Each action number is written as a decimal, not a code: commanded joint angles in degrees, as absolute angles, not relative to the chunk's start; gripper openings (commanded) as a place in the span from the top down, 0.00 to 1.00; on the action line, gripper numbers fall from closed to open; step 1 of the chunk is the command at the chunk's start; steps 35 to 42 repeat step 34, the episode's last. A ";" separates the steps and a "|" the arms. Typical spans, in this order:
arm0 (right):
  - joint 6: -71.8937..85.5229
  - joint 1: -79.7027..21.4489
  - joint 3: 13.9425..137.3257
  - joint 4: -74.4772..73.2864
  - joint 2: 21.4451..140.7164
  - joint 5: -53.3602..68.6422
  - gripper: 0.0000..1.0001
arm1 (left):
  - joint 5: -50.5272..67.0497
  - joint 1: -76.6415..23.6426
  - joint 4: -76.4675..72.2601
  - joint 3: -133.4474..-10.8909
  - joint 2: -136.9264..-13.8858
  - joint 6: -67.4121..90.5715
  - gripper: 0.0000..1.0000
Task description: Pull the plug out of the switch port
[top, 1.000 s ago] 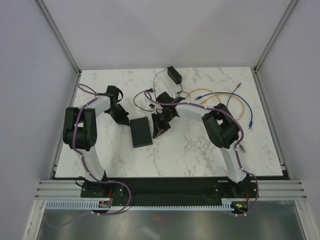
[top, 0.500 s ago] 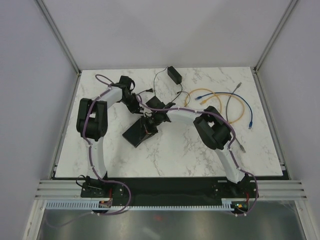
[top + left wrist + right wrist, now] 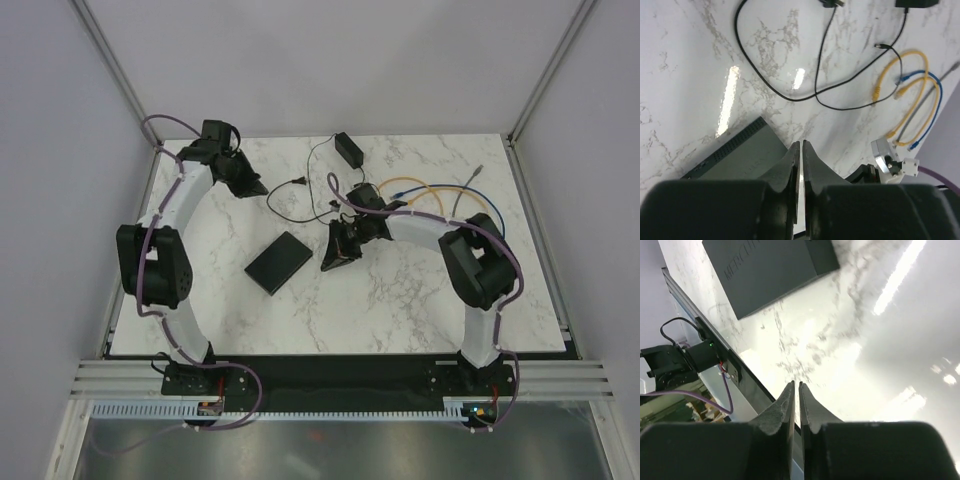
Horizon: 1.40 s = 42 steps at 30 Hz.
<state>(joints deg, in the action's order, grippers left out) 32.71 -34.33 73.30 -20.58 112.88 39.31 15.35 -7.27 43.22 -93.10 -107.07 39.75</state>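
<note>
the left pincer (image 3: 800, 144) and right pincer (image 3: 796, 385) are held narrow, empty; the cord (image 3: 791, 99) could be snagged, the box (image 3: 280, 262) dragged.

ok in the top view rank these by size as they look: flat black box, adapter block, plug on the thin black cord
1. flat black box, clearly largest.
2. adapter block, much smaller, though it lies farther back.
3. plug on the thin black cord, smallest, barely a speck.

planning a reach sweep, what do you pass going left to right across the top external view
left tool → black switch box → right tool → loose yellow, blue and grey cables
</note>
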 commanded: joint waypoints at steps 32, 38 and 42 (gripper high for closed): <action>27.94 -29.71 37.37 -23.94 63.91 28.45 0.02 | 44.55 -8.35 6.71 -13.47 -20.18 70.98 0.00; 30.31 -29.71 31.16 -18.75 57.25 31.10 0.02 | 44.91 -8.35 -3.01 -6.26 -13.48 80.97 0.00; 30.31 -29.71 31.16 -18.75 57.25 31.10 0.02 | 44.91 -8.35 -3.01 -6.26 -13.48 80.97 0.00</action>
